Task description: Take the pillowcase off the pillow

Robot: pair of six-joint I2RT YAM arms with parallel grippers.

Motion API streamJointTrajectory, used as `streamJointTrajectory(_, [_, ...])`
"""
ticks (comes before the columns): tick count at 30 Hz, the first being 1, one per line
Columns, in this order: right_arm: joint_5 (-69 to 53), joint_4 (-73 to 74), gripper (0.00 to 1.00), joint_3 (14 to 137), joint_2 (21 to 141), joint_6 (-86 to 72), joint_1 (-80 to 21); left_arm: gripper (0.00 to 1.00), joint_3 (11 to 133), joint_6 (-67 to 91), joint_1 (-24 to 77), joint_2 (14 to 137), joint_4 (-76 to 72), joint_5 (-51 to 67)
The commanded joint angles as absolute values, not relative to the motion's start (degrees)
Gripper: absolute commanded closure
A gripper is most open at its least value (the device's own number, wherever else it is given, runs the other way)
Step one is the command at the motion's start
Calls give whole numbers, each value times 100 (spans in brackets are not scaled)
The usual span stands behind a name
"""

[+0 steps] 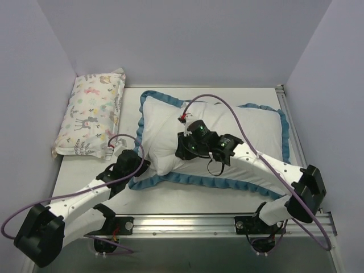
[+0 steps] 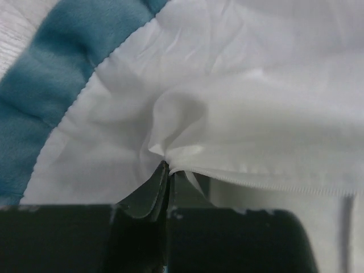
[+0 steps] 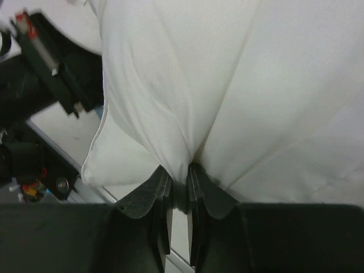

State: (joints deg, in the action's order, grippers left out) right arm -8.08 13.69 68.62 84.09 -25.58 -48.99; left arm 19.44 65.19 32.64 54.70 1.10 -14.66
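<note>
**Top view.** The pillowcase (image 1: 259, 142) lies across the middle of the white counter (image 1: 187, 200), plain white face up. Its ruffled teal frill (image 1: 193, 181) borders it. The pillow (image 1: 162, 128), a plump, smooth white mass, bulges at the cover's left end, with one rounded corner at the near frill. A small pastel animal-print cushion (image 1: 94, 114) rests at the far left, apart from the cover.

**Left wrist view.** The left pincer (image 2: 166, 173) is clenched on a puckered fold of the pillowcase's thin, creased white cloth, just inside the soft, plush frill. A stitched hem runs to the right of the grip.

**Right wrist view.** The right pincer (image 3: 179, 170) is clamped on a gathered pleat of the pillow's smooth white shell. Taut folds fan upward from the dark, tapered fingertips (image 3: 156, 187), and a piped corner hangs to their left.
</note>
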Motion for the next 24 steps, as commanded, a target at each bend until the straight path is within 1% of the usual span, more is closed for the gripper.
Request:
streamJointTrajectory(1, [-282,1530,100,5927,7360,-2741,-5272,100,2556,6118,3085,5923,571,-2285])
streamJointTrajectory(3, [-177,1337,100,5155,7094,-3023,-5308,96,2889,6021,3033,6082,677,-2338])
streamJointTrajectory(5, [-106,1257,100,4765,6891,-3172,-5326,86,3023,5828,3015,6091,642,-2338])
streamJointTrajectory(6, [-27,1266,100,4633,6882,-3208,-5335,67,3163,5766,3015,6073,676,-2294])
streamJointTrajectory(8, [-18,1196,100,4325,6856,-3225,-5352,49,3278,5486,3050,5977,712,-2049])
streamJointTrajectory(9, [-18,1178,100,4246,6847,-3252,-5361,38,3322,5415,3085,5811,782,-1970])
streamJointTrajectory(11, [130,1160,100,4192,6820,-3252,-5370,32,3454,5109,3242,5582,1053,-1820])
streamJointTrajectory(13, [167,1160,100,4254,6855,-3199,-5379,28,3603,4975,3392,5213,1370,-1924])
streamJointTrajectory(15, [237,1239,100,4403,6899,-3121,-5414,27,3647,4817,3480,4879,1704,-1934])
streamJointTrajectory(18, [430,1450,100,4623,7040,-3032,-5449,23,3884,4501,3489,4632,1881,-2039])
streamJointTrajectory(19, [457,1502,100,4649,7101,-3006,-5449,20,3963,4369,3489,4649,1820,-1917])
streamJointTrajectory(21, [466,1599,100,4676,7145,-2997,-5449,18,4323,3887,3489,4929,1513,-1697])
streamJointTrajectory(24, [579,1722,100,4650,7163,-2988,-5449,16,5105,3359,3489,5799,1494,-1389])
